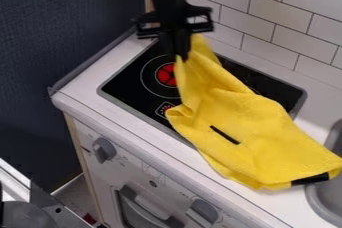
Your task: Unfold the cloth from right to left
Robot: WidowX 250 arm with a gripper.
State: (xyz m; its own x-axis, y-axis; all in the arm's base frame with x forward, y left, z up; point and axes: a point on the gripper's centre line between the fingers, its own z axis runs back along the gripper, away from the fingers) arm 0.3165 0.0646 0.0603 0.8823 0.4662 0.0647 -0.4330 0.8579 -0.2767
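Across the white counter (87, 87), around the black cooktop (127, 87), the yellow cloth (247, 122) slants from twelve o'clock to four, beside the sink (319, 202). The claw (179, 54) is clamped on its twelve-o'clock end, presumably to draw the folded layer leftward while the bulk's weight anchors the rest, black strip (224, 135) uppermost

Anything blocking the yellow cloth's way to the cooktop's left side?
Nothing visible. The gripper holds the upper end of the yellow cloth, and no object stands between cloth and left side of the cooktop.
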